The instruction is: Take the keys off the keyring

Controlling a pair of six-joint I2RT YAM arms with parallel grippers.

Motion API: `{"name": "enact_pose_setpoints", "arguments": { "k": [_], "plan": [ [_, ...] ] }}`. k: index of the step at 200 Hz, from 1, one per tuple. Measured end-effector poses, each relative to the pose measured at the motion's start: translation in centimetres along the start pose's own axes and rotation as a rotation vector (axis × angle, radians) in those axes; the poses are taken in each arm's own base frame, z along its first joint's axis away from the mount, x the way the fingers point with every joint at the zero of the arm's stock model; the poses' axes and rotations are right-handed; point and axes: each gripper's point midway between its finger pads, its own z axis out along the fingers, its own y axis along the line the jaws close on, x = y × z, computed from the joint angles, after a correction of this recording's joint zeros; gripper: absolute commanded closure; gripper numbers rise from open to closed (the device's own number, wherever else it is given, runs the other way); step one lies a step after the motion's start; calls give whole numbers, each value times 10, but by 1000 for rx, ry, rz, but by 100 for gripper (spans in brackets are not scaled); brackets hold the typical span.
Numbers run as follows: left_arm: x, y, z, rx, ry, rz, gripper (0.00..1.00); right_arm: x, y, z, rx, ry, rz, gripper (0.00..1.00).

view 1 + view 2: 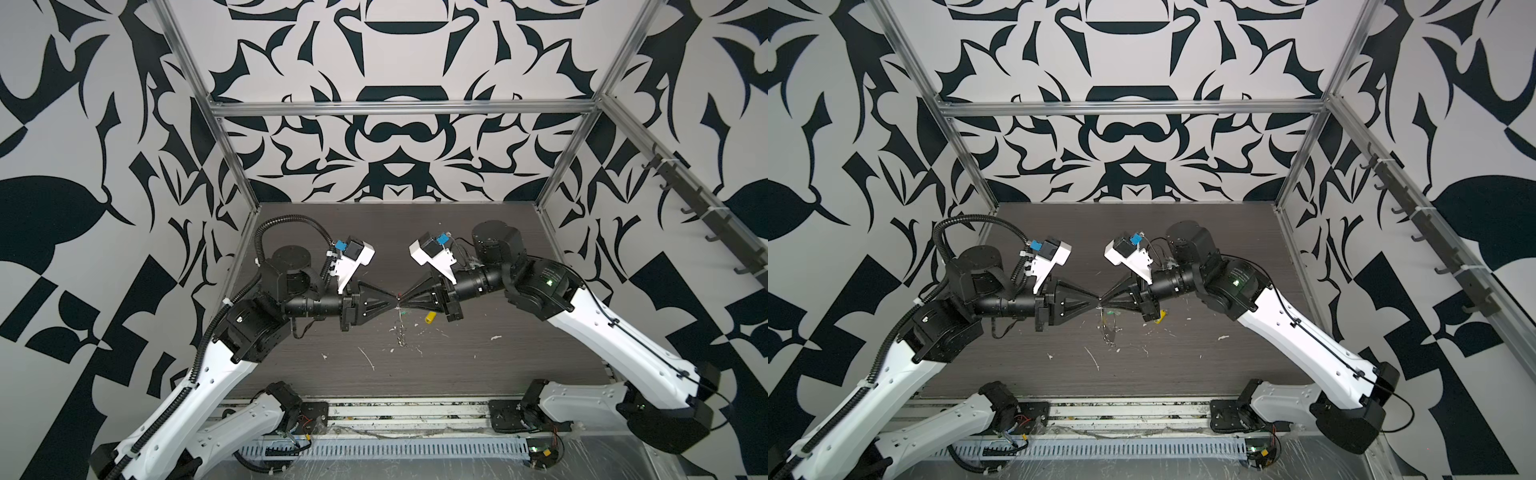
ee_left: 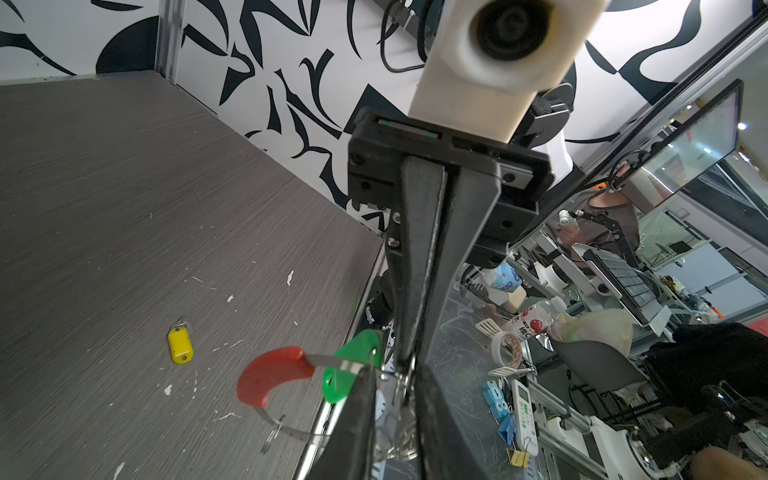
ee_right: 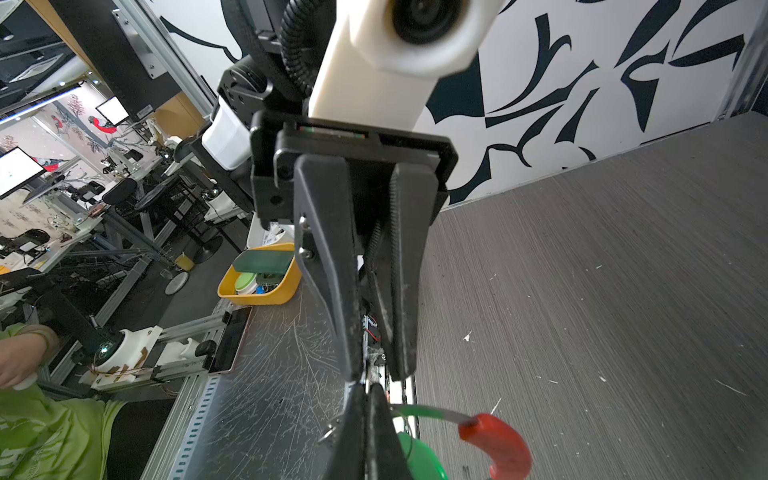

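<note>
In both top views the left arm (image 1: 226, 368) and the right arm (image 1: 615, 332) reach in from the two sides. The left jaws and the right jaws meet tip to tip in the middle, up above the dark tabletop (image 1: 478, 374). The keyring (image 1: 1108, 328) hangs down from where the tips meet. It is thin and hard to see, and I cannot tell if its low end touches the tabletop. The yellow key (image 1: 431, 317) lies on the tabletop just beside the right jaws, off the keyring, with little white scraps (image 1: 368, 359) near it. In the left wrist view the right jaws are pressed tight together and come down to the keyring (image 2: 318, 360). The left jaws stand a little apart with the small silver rings (image 2: 399, 382) in the gap, and I cannot tell if they pinch them. The green key (image 2: 359, 345) sits on the keyring right by the tips, next to the red sleeve (image 2: 272, 378). The yellow key (image 2: 180, 345) lies flat on the tabletop, well apart from the keyring. In the right wrist view the right jaws are squeezed together on the keyring (image 3: 432, 413), which curves out to the red sleeve (image 3: 496, 446). The green key (image 3: 419, 455) peeks out just behind the tips. The left jaws show a small gap at their tips.
</note>
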Motion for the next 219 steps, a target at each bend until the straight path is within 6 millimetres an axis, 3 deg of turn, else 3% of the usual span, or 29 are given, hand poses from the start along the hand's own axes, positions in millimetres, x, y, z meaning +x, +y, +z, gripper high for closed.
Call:
{"name": "enact_pose_setpoints", "arguments": {
  "k": [99, 129, 166, 191, 219],
  "plan": [
    [-2, -1, 0, 5, 0, 3, 89, -3, -1, 0, 1, 0, 1, 100],
    [-2, -2, 0, 10, 2, 9, 100, -3, -2, 0, 3, 1, 5, 100],
    [-2, -2, 0, 10, 1, 14, 100, -3, -2, -1, 7, 2, 6, 100],
    [-4, -2, 0, 4, -7, 19, 100, -4, -5, -1, 25, -1, 9, 72],
    [-9, -2, -2, -6, -39, 38, 100, -7, -7, -6, 75, -36, -23, 56]
  ]
}}
